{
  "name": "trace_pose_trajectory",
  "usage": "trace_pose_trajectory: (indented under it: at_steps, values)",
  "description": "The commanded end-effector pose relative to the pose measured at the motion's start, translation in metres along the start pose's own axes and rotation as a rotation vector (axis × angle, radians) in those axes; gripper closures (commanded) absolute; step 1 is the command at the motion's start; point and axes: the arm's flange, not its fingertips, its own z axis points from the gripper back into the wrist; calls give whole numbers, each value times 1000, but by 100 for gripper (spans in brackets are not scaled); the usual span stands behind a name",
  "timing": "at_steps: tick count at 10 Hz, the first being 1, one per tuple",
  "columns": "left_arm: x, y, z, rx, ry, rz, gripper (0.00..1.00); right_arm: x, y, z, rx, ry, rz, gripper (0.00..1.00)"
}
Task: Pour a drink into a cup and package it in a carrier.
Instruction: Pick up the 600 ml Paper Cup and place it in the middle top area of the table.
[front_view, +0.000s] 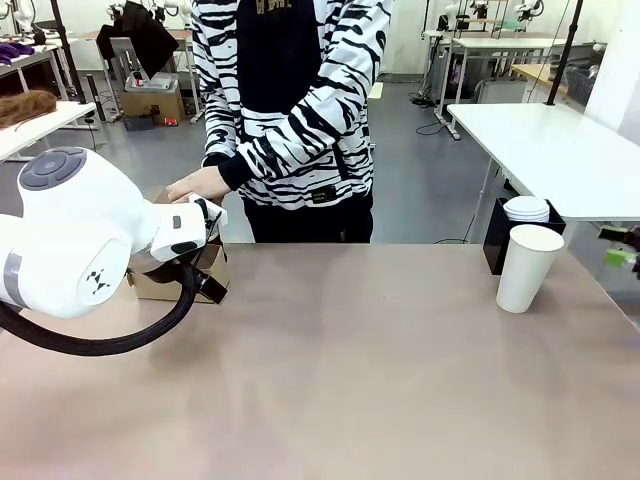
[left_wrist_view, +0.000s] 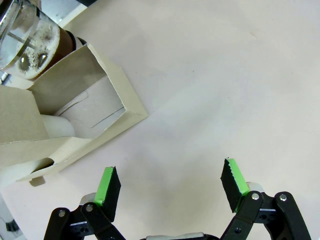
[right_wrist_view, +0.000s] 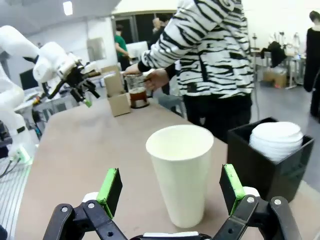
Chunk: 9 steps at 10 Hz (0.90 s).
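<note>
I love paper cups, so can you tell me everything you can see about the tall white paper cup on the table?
The tall white paper cup stands upright on the beige table, near its right end. It is plain, narrows toward the bottom and has a rolled rim. No lid is on it; what is inside cannot be told. Only the table touches it. A black box holding white lids sits just behind, and the open right gripper hangs near it without touching.
</note>
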Motion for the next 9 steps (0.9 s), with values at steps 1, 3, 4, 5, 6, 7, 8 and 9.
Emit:
trace_pose_trajectory:
  at_steps: [1, 3, 4, 5, 6, 7, 8, 9]
  values:
    - [0, 0, 0, -1, -1, 0, 0, -22, -14, -11, 24, -7, 11, 0]
    - [0, 0, 0, -1, -1, 0, 0, -48, -14, -33, -24, -19, 26, 0]
    - [0, 0, 0, -1, -1, 0, 0, -50, -14, -37, -96, 16, 36, 0]
    - [0, 0, 0, -1, -1, 0, 0, -49, -6, -26, 28, -5, -31, 0]
    - [0, 0, 0, -1, -1, 0, 0, -49, -6, -26, 28, -5, -31, 0]
    - [0, 0, 0, -1, -1, 0, 0, -49, -6, -26, 28, -5, -31, 0]
    - [0, 0, 0, -1, -1, 0, 0, -56, -10, -31, 1, 1, -25, 0]
    - [0, 0, 0, -1, -1, 0, 0, -58, -8, -38, -90, 36, 19, 0]
